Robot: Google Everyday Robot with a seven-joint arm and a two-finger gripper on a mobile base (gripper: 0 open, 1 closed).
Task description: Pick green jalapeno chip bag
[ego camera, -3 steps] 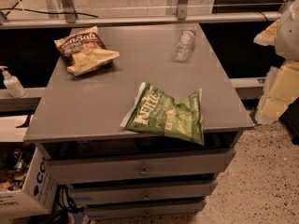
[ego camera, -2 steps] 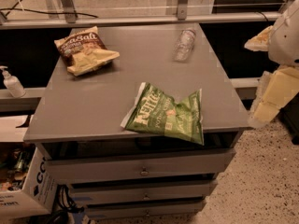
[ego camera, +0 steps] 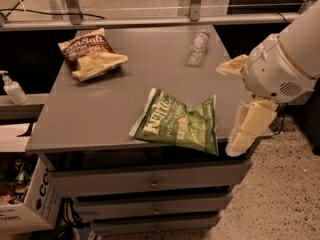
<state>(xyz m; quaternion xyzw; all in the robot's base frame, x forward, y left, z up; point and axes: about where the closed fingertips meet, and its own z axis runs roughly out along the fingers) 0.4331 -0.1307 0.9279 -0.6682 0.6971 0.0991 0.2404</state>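
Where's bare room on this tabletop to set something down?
Free: left front, between Sea Salt bag and green jalapeno chip bag; back middle, left of the bottle. Crowded: right front, where the open gripper hangs beside that green bag.

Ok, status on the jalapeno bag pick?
Open gripper at right edge of table, no contact. Target green jalapeno chip bag lying near front edge. Nothing in the way.

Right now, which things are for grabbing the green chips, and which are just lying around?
For the job: green jalapeno chip bag, front of table; gripper, open, beside it.
Lying about: Sea Salt chip bag; clear bottle; pump bottle; cardboard box.
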